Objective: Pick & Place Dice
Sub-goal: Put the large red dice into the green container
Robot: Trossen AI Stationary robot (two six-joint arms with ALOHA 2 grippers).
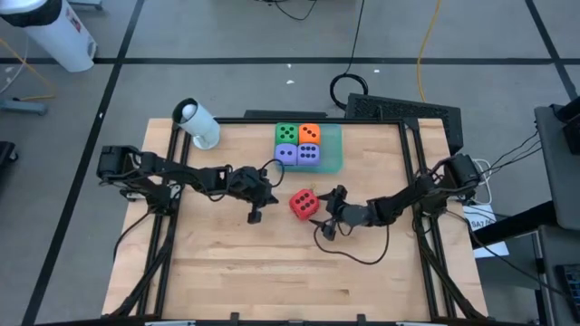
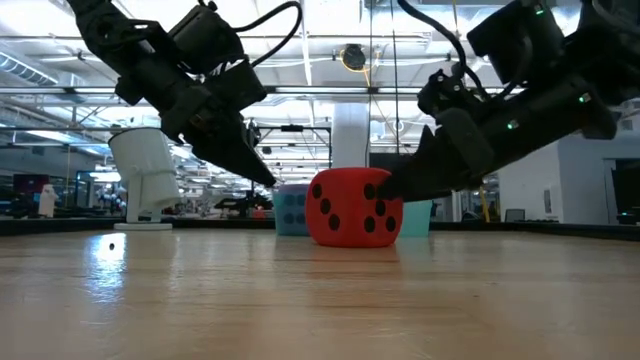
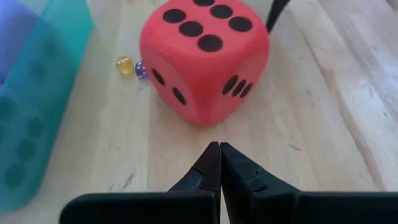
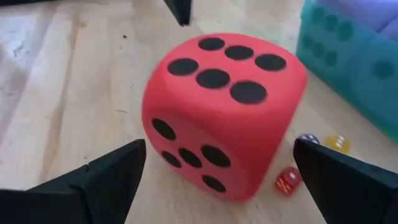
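So, from above, the soft red cube die with dark pips (image 1: 303,204) sat on the wooden table (image 1: 272,272), clear of the translucent green square tray (image 1: 332,163). That tray held the green die (image 1: 286,133), the orange die (image 1: 309,134) and the two purple dice (image 1: 296,155), packed two by two. The right gripper (image 1: 323,217) lay just beside the red die on the side away from the left arm; the left gripper (image 1: 255,215) waited near its other side.

At table height, the red die rested flat on the wood, the dark fingers of both arms angled down toward it from either side, the tray behind it.

Through the left wrist, that gripper's fingertips (image 3: 219,163) were pressed together, pointing at the red die, six pips up. Tiny dice (image 3: 130,66) lay beside the die.

Through the right wrist, the fingers (image 4: 112,171) stood wide apart, flanking the red die, nothing clamped.
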